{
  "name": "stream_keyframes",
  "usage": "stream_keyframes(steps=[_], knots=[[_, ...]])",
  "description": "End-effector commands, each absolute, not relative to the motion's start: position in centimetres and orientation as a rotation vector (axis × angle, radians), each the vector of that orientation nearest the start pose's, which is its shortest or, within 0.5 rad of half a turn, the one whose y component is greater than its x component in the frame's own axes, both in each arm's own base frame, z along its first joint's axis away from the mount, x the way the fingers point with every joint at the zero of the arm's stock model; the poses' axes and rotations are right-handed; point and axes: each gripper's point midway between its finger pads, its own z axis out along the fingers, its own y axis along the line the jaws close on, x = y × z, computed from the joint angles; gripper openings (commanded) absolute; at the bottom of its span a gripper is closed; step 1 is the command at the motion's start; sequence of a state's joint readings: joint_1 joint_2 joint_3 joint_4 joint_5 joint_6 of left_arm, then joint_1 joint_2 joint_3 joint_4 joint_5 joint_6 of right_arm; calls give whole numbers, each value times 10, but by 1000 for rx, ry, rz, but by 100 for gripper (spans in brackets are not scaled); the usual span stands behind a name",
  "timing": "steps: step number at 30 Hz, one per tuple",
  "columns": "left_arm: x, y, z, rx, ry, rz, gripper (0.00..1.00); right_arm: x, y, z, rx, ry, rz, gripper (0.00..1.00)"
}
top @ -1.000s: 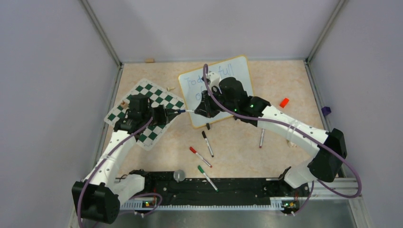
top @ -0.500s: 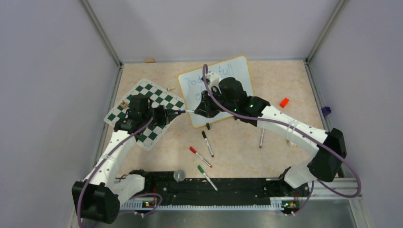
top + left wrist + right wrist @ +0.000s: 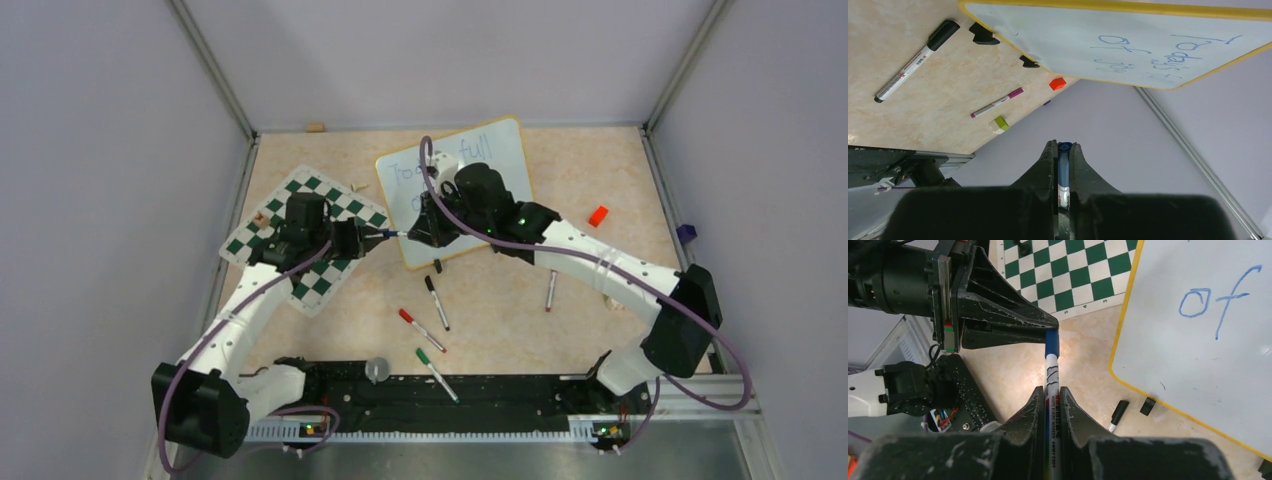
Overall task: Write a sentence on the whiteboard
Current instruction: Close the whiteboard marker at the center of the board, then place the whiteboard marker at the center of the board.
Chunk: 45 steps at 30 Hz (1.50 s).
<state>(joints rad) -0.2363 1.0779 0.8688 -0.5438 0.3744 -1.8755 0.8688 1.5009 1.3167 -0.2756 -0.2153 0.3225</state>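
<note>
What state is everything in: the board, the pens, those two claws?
whiteboard: propped up at a slant, written on
sentence: blue, two lines
blue marker: held between both grippers
left gripper: shut on the marker's blue end
right gripper: shut on its barrel
black marker: loose on table
red marker: loose on table
green marker: loose on table
purple marker: loose on table
</note>
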Motion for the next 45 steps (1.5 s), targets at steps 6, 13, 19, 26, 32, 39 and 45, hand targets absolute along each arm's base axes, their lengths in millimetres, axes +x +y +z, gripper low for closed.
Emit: stream_keyframes(steps=[6, 13, 19, 26, 32, 39, 45], knots=[[294, -227, 264, -1659, 2095, -1477, 0, 273, 394, 250, -703, 2066, 871, 0], [291, -262, 285, -1601, 2119, -1596, 0, 284, 400, 239, -685, 2099, 830, 0], [282, -283, 309, -1552, 2127, -1697, 0, 282, 400, 225, -678, 2141, 833, 0], [274, -289, 305, -1537, 2145, -1715, 0, 275, 393, 213, -662, 2190, 819, 0], [268, -263, 254, -1589, 2117, -1575, 33, 275, 360, 211, -519, 2250, 873, 0], [258, -191, 206, -1531, 2195, -1205, 94, 255, 290, 181, -233, 2353, 1060, 0], [258, -148, 189, -1305, 2195, -987, 99, 226, 258, 140, -69, 2437, 1139, 0]])
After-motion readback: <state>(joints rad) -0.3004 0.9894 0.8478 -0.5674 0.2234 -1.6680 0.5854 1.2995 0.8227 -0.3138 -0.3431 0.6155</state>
